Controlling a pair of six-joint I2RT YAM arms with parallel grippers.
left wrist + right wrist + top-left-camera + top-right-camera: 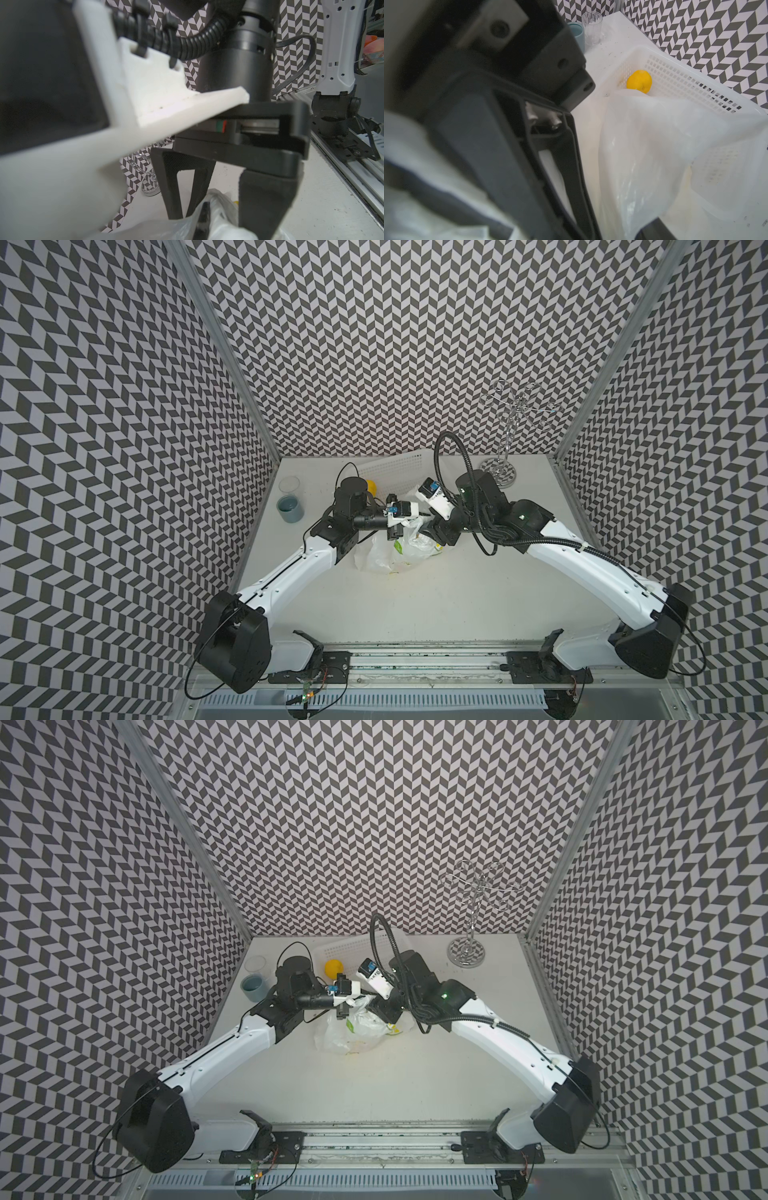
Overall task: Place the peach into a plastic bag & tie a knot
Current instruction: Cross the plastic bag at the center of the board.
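- Claws sit at the ends of the left arm (286, 576) and the right arm (582, 560). Both arms start at a metal rail (415, 657) along the near edge. They lean in toward the middle of the white tabletop (436, 605).
- Next comes the plastic bag (386, 551), in the middle of the tabletop between the two arms. It is thin, white and crinkly, with green and yellow prints. Its bottom rests on the tabletop and its top reaches up to the claws. I cannot tell what is inside it.
- At the top of the bag, the left claw (394, 533) points sideways. It is squeezed tight on a bunched bit of the bag.
- Just to the right is the right claw (218, 207). Its two fingers (264, 197) stand apart. The top of the bag pokes up between them, but they do not pinch it.
- Far on the left stands a blue-grey cup (291, 509). A clear glass (289, 483) stands just behind it.
- Behind the bag, by the far wall, is a white basket (390, 468) full of little holes. A yellow round fruit (333, 968) lies in its left part.
- In the far right corner a shiny metal stand (496, 475) stands upright, with wire loops on top.
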